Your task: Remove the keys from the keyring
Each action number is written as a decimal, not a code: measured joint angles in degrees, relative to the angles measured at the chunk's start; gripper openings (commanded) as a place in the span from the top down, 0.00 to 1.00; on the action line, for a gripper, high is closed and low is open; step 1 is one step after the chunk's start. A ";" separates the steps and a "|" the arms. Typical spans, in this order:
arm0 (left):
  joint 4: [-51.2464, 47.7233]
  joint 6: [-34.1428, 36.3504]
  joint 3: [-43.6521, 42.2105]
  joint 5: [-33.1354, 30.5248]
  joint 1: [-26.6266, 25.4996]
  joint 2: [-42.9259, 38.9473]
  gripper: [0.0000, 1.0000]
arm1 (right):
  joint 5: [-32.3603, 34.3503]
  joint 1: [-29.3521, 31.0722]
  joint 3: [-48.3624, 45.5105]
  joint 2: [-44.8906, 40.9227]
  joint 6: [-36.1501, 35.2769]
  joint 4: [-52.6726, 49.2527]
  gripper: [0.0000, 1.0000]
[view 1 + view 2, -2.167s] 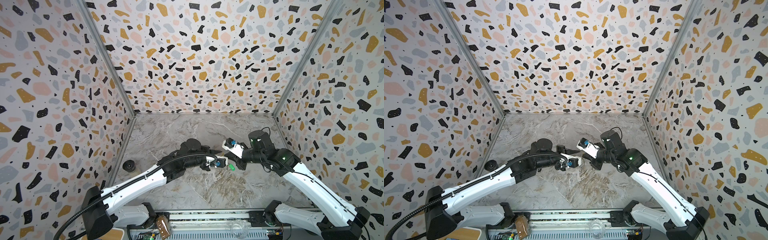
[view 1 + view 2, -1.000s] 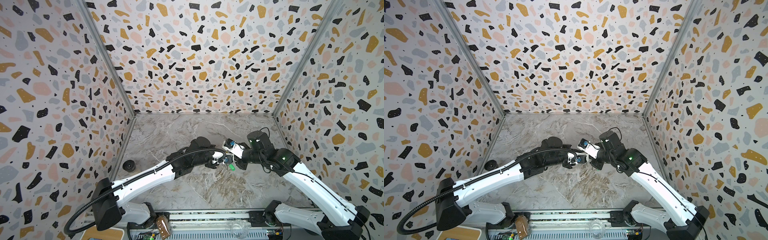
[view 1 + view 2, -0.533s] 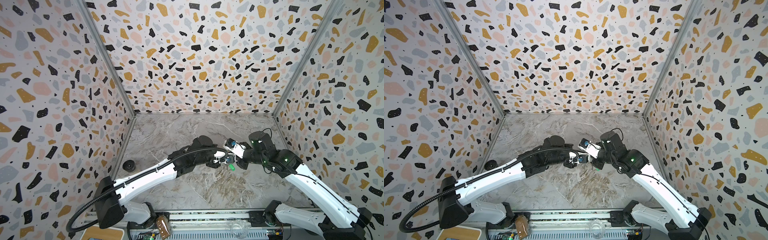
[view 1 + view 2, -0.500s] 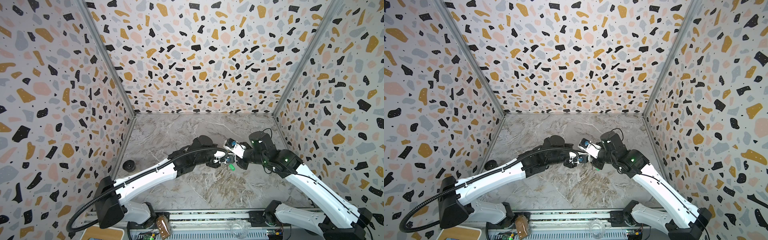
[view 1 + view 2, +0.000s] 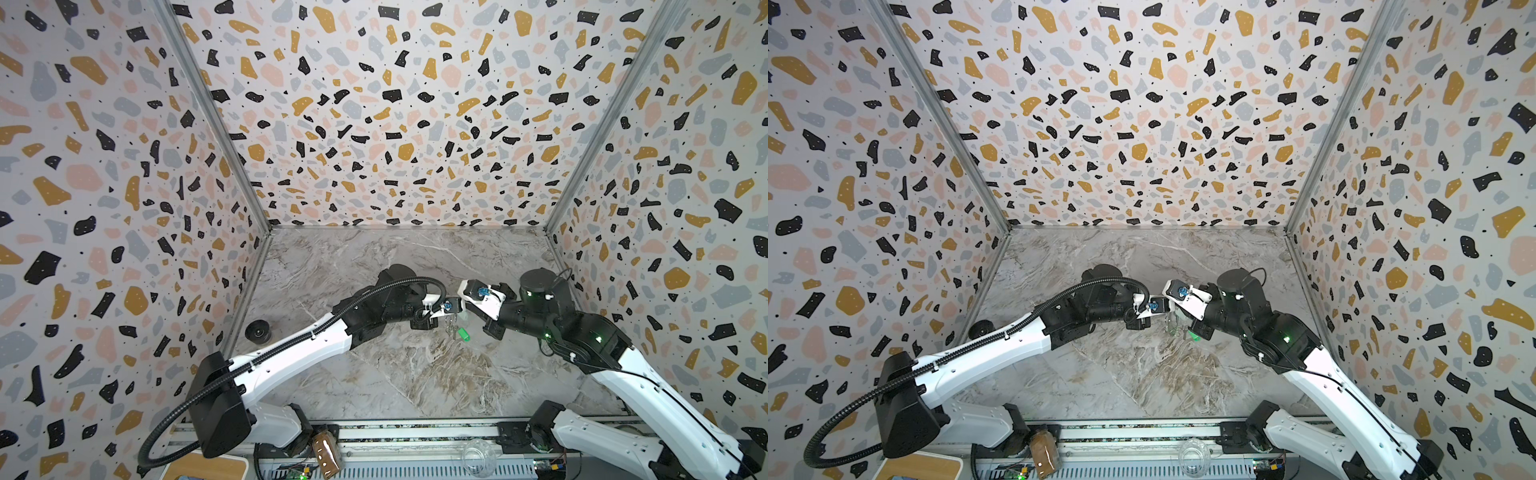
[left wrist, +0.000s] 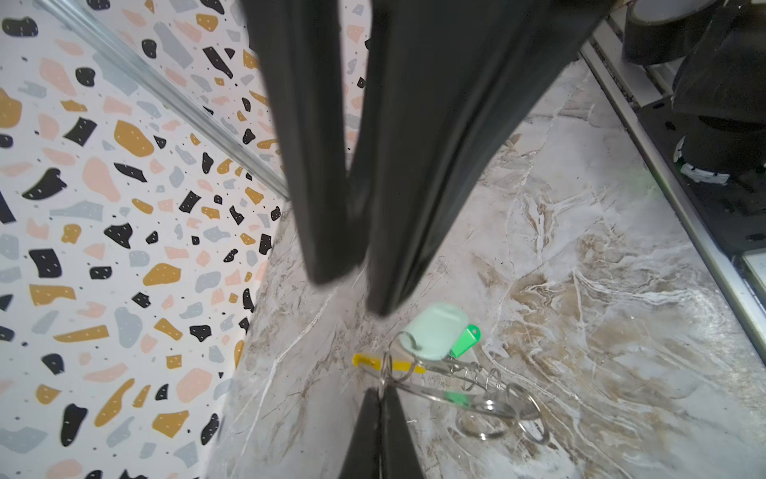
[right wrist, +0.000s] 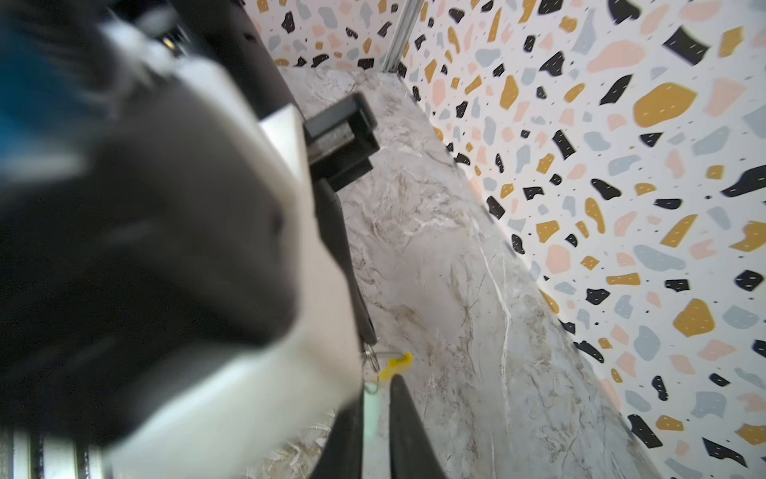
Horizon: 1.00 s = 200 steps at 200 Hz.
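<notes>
Shifted rightward, the left gripper [image 6: 379, 410] clamps the keyring [image 6: 427, 396]; the right gripper [image 6: 356, 294] has fingers slightly apart, clear of the pale key tag [image 6: 435, 334].

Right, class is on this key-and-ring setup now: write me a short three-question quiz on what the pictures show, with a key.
1. True or false: the left gripper has its jaws shut on the keyring.
2. The sleeve on the keyring is: A red, B yellow, C blue.
3. Fill in: next to the green tag is a paler tag, coloured ____.

Key: 1 true; 2 B; 3 mint.
</notes>
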 measured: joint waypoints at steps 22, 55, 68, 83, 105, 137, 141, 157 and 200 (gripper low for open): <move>2.56 -3.67 -1.73 3.08 1.86 -0.13 1.00 | 1.33 0.13 -1.22 -2.93 -0.46 1.60 0.73; 7.48 -8.52 -4.02 7.37 3.13 -1.40 1.00 | 2.62 0.13 -3.69 -4.42 -0.35 3.19 0.71; 9.60 -10.29 -4.76 8.87 3.50 -2.01 1.00 | 2.82 0.13 -4.94 -4.46 -0.09 3.76 0.69; 11.58 -12.02 -5.33 10.25 3.98 -2.47 1.00 | 2.95 0.13 -6.73 -4.46 0.13 4.35 0.68; 13.88 -14.12 -6.03 11.76 4.44 -2.93 1.00 | 2.99 0.13 -8.92 -4.63 0.48 5.60 0.67; 17.51 -16.33 -7.34 13.84 4.94 -3.02 1.00 | 2.78 0.13 -10.64 -5.20 1.09 7.69 0.67; 17.81 -16.55 -7.54 14.05 4.98 -3.06 1.00 | 2.71 0.13 -10.64 -5.20 1.14 7.96 0.67; 18.88 -17.40 -8.24 15.06 5.11 -3.15 1.00 | 2.47 0.13 -10.64 -5.20 1.36 8.94 0.67; 22.40 -19.78 -9.88 17.35 6.01 -3.63 1.00 | 1.36 0.13 -10.71 -5.14 2.12 10.16 0.66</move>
